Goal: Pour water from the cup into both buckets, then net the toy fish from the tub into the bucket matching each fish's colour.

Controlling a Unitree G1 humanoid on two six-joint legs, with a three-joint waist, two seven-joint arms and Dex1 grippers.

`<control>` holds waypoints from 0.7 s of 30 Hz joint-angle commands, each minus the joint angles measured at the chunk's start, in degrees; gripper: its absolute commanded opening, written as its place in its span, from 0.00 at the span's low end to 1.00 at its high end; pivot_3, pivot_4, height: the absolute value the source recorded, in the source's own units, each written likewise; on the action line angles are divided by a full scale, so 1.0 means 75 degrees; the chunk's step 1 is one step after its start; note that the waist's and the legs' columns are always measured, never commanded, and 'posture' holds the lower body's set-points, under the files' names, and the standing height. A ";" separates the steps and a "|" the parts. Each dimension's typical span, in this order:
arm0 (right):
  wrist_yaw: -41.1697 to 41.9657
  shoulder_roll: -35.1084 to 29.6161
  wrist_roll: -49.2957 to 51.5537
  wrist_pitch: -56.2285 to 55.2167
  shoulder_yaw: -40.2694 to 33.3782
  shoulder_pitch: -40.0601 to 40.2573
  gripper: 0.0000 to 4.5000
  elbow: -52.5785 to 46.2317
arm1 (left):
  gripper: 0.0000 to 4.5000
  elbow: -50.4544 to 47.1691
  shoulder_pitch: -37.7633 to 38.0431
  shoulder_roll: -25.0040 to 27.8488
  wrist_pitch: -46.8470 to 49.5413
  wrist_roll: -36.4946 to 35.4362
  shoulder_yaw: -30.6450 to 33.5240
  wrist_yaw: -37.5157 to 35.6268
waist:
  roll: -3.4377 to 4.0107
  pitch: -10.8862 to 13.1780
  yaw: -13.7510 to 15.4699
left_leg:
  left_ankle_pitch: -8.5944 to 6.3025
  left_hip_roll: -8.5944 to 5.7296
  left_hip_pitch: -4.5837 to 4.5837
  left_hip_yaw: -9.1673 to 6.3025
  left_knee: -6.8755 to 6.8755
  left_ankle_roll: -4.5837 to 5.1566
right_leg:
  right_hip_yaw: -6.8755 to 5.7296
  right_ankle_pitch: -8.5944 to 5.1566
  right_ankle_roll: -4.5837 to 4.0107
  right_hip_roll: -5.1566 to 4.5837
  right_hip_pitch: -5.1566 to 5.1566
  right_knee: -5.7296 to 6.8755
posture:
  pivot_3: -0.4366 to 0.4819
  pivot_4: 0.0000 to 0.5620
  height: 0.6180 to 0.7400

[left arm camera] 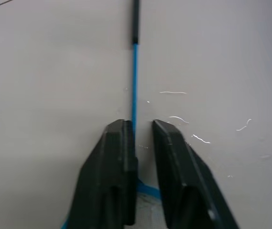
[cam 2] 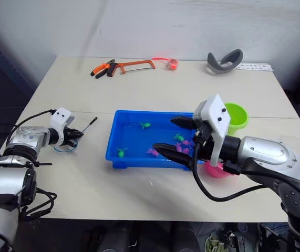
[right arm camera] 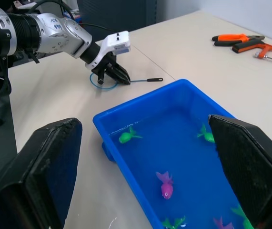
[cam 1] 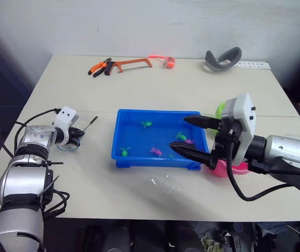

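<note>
Two head views first: I see the tub (cam 1: 157, 139) mid-counter with green and pink toy fish (cam 1: 155, 151) lying in it, the lime green bucket (cam 2: 236, 117) and the pink bucket (cam 2: 215, 169) just beside its far-right end, and what looks like the clear cup (cam 1: 165, 183) at the right of the counter, beyond the buckets, though its outline is too faint for me to be sure. My left gripper (cam 1: 78, 135) sits low on the counter, well apart from the tub, at the net (cam 1: 88, 125), whose dark handle points toward the tub. My right gripper (cam 1: 192, 137) hangs over the tub's right end with its jaws spread wide and nothing between them. Left wrist view: the two fingers (left arm camera: 114, 167) stand nearly together, a narrow gap between them, with the net's thin blue shaft running through that gap; I judge the jaws to be pinching it, though actual contact is hard to confirm. Right wrist view: the wide-open fingers (right arm camera: 50, 162) frame the tub, and across the counter the left gripper rests on the net's blue hoop. Judging the step in hand to be picking up the net, I would confirm a firm, centred pinch on the shaft, lift straight up so the hoop clears the counter, and keep the right arm clear of the path to the tub.
</note>
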 commanded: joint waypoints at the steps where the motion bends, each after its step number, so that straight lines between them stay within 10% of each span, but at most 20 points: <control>1: 0.0016 -0.0235 0.0331 -0.0021 -0.0372 0.0088 1.00 -0.0272 | 0.01 0.0024 -0.0197 0.0361 -0.0023 -0.0252 0.0424 -0.0263 | 0.0000 0.0000 -0.0007 | 0.0000 0.0000 0.0000 0.0000 -0.0002 0.0000 | 0.0000 0.0000 0.0000 0.0000 -0.0001 0.0000 | 0.48 0.27 1.00; 9: 0.0533 -0.0776 0.1008 0.0077 -0.0711 0.0370 1.00 -0.0248 | 0.01 -0.1205 -0.0777 0.0937 -0.0380 -0.1411 0.1207 -0.3277 | -0.0025 0.0013 -0.0003 | 0.0000 0.0000 -0.0027 0.0006 -0.0002 0.0000 | -0.0009 0.0000 0.0000 0.0007 -0.0006 -0.0008 | 0.48 0.27 1.00; 13: 0.1091 -0.1119 0.0994 -0.0047 -0.0779 0.0275 1.00 -0.0114 | 0.01 -0.3887 -0.0069 0.0738 0.0775 -0.2903 0.1247 -0.5891 | -0.0027 0.0013 0.0002 | 0.0000 0.0000 -0.0032 0.0005 0.0002 -0.0002 | -0.0012 0.0000 0.0001 0.0004 0.0001 -0.0023 | 0.48 0.27 1.00; 21: 0.2250 -0.1956 0.0734 0.0303 -0.0353 -0.0990 1.00 0.0927 | 0.01 -0.8450 0.1296 0.0464 0.1519 -0.3446 -0.0067 -0.6678 | -0.0024 0.0014 -0.0055 | 0.0011 0.0009 -0.0027 0.0001 0.0012 -0.0021 | 0.0005 0.0000 0.0000 0.0007 0.0006 -0.0034 | 0.48 0.27 1.00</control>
